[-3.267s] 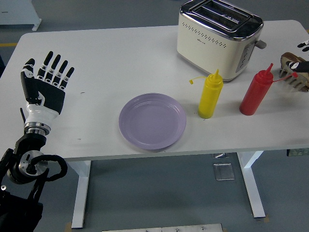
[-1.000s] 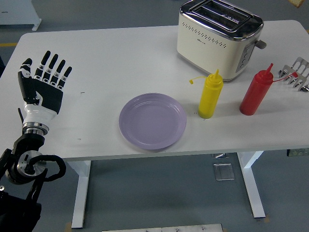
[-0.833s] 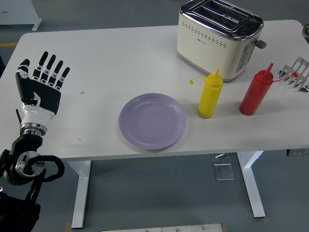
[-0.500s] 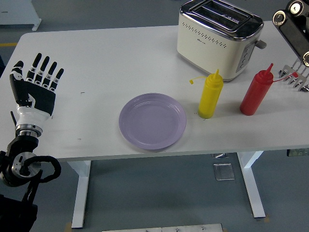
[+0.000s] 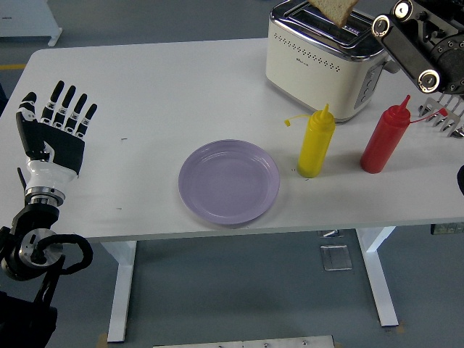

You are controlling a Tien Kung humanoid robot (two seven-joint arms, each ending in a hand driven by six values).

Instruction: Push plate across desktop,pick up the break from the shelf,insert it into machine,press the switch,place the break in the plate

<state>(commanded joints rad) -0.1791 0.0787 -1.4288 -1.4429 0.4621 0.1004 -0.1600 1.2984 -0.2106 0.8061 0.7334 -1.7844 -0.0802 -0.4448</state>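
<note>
bread [image 5: 335, 9]: at top edge, just above toaster [image 5: 326, 59] slot
right hand: out of frame, grip cannot tell
left hand [image 5: 54, 130]: fingers spread, empty, desk's [image 5: 145, 87] left edge
plate [image 5: 229, 181]: near front edge

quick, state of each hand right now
left hand: open, fingers spread, holding nothing.
right hand: out of frame; only its arm shows, above the toaster.

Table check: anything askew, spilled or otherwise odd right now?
Nothing spilled or tipped. The yellow bottle and red bottle stand upright, each with its cap dangling off the nozzle. The purple plate lies flat and empty. A bread slice hangs tilted over the toaster, not yet in a slot.
</note>
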